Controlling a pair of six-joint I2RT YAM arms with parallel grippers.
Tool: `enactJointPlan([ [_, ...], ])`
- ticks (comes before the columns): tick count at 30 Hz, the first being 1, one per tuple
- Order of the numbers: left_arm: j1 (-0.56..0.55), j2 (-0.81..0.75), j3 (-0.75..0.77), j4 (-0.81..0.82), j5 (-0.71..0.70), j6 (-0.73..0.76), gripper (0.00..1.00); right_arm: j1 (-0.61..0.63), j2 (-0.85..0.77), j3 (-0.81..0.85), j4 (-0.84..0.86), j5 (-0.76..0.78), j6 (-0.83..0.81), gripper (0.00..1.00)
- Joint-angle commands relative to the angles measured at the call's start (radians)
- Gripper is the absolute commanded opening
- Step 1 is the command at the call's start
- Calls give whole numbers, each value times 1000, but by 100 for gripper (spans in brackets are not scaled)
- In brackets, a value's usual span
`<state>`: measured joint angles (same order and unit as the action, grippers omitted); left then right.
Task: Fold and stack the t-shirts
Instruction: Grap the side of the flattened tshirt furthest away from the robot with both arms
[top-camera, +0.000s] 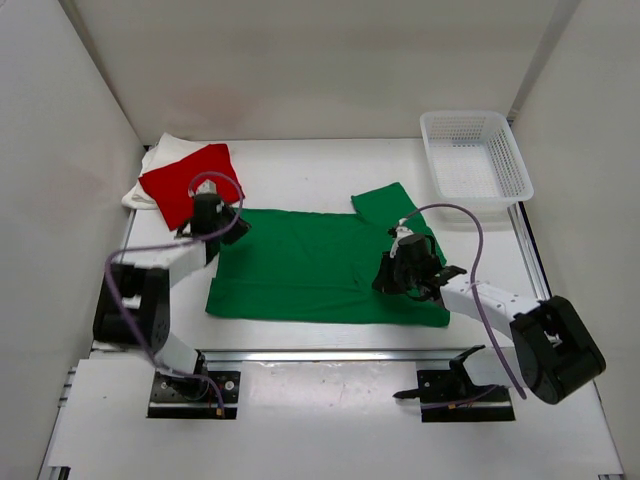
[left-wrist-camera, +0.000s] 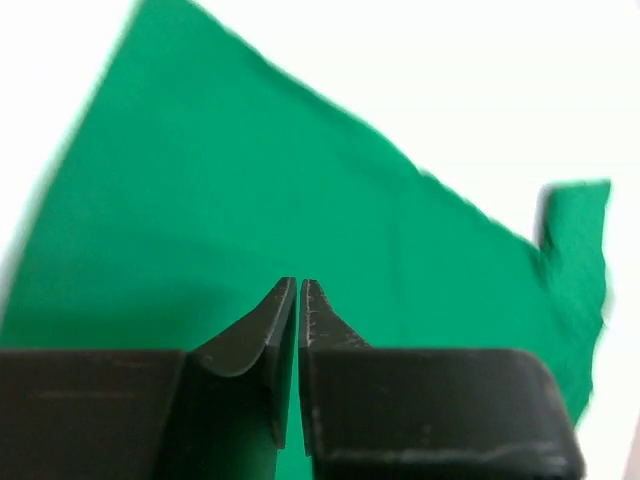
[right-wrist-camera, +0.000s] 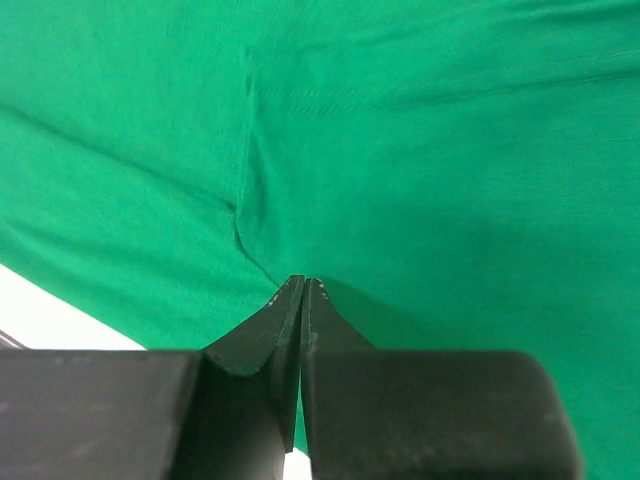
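The green t-shirt (top-camera: 310, 265) lies spread flat in the middle of the table, one sleeve pointing to the far right. The red t-shirt (top-camera: 185, 180) lies folded on the white t-shirt (top-camera: 155, 160) at the far left. My left gripper (top-camera: 207, 228) is at the green shirt's far left corner. In the left wrist view its jaws (left-wrist-camera: 298, 282) are shut over smooth green cloth (left-wrist-camera: 250, 200). My right gripper (top-camera: 400, 272) is on the shirt's right part, below the sleeve. In the right wrist view it (right-wrist-camera: 303, 280) is shut where a crease in the green cloth (right-wrist-camera: 400, 150) runs into its tips.
A white plastic mesh basket (top-camera: 475, 150) stands at the far right corner. White walls close in the table on the left, back and right. A metal rail (top-camera: 330, 355) runs along the near edge in front of the arm bases.
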<state>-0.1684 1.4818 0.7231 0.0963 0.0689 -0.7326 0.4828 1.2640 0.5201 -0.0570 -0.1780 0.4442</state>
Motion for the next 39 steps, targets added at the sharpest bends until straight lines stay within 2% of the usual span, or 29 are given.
enactJointPlan([
  [1, 47, 144, 221, -55, -48, 60, 19, 37, 28, 40, 78, -15, -44, 0],
  [4, 60, 261, 381, -144, -139, 128, 30, 51, 35, 18, 137, -38, -30, 0],
  [9, 101, 452, 611, -315, -187, 225, 37, 53, 31, -8, 180, -60, -32, 1],
  [14, 115, 479, 619, -345, -211, 274, 36, 20, 23, -2, 192, -75, -42, 1],
  [17, 112, 506, 630, -351, -215, 291, 41, 25, 40, 9, 198, -92, -42, 1],
  [25, 98, 616, 788, -481, -196, 314, 43, 59, 51, 1, 227, -94, -25, 0],
  [28, 92, 626, 797, -495, -190, 317, 45, 51, 40, 6, 224, -104, -24, 0],
  [35, 106, 608, 764, -491, -170, 320, 29, 2, -38, -3, 224, -118, -21, 0],
  [39, 113, 566, 702, -440, -161, 305, 14, -50, -58, 23, 218, -115, -24, 2],
])
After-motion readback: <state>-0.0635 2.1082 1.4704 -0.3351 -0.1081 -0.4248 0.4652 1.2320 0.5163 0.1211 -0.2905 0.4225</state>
